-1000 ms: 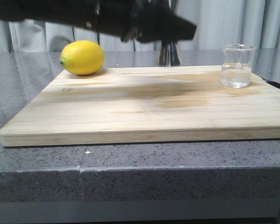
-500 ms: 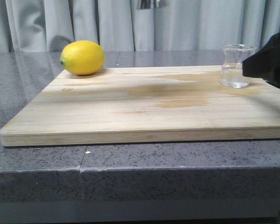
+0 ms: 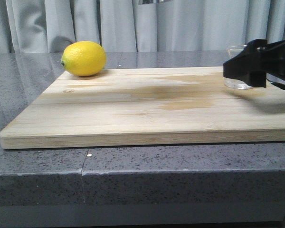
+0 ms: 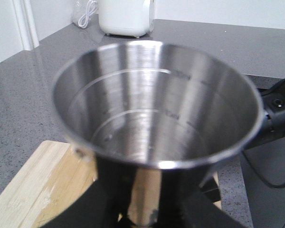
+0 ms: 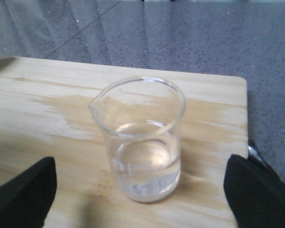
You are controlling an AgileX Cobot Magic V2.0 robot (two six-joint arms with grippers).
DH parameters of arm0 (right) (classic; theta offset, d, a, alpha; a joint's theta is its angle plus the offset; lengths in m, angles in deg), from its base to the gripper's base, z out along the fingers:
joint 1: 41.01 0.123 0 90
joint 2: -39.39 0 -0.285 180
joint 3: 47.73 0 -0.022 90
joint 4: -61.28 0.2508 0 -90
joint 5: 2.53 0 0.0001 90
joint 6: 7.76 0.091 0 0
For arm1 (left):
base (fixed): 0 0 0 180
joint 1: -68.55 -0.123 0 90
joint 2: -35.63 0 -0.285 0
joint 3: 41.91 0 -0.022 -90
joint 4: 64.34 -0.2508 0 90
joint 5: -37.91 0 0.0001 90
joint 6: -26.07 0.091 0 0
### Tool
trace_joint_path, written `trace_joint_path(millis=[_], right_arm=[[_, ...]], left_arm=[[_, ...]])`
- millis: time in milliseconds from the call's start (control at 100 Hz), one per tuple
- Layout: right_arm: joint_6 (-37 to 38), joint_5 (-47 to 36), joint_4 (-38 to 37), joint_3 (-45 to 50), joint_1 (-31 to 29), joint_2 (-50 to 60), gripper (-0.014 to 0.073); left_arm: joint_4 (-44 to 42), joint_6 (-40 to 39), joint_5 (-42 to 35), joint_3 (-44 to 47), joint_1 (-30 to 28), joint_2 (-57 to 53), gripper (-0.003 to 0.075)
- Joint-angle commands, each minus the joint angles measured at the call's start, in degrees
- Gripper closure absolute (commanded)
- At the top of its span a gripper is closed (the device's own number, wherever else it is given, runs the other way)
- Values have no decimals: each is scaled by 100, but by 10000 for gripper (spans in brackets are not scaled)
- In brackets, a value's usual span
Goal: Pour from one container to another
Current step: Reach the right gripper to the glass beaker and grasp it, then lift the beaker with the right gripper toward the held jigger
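A glass beaker [image 5: 142, 142] with a little clear liquid stands upright at the far right of the wooden board [image 3: 133, 114]. My right gripper [image 5: 140, 186] is open, with one black finger on each side of the beaker and clear gaps between. In the front view the right gripper [image 3: 242, 71] covers most of the beaker [image 3: 236, 48]. A steel measuring cup [image 4: 152, 109], looking empty inside, is held upright high above the board with my left gripper [image 4: 159, 206] shut on its narrow middle. Only the cup's base [image 3: 154, 2] shows at the top edge of the front view.
A yellow lemon [image 3: 84, 58] lies on the board's far left corner. Wet stains mark the board's middle. The board rests on a grey stone counter [image 3: 133, 180] with curtains behind. A white appliance [image 4: 126, 16] stands far off on the counter.
My left arm with the steel cup rose out of the top of the front view. My right gripper came in from the right and now straddles the beaker.
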Motion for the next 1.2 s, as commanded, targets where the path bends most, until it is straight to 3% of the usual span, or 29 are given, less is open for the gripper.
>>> trace_joint_path(millis=[0, 480, 870, 1190], right_arm=[[-65, -528, -35, -286, 2, -43, -52], [-65, -1136, -35, -711, 2, -905, -38], [-65, -1131, -35, -711, 2, -905, 341], [-65, -1144, -210, -711, 2, -781, 357]], left_arm=[[376, -91, 231, -185, -11, -289, 739], [295, -129, 276, -185, -11, -289, 739], [295, -129, 276, -185, -11, -289, 739], [271, -129, 276, -185, -11, -43, 739]])
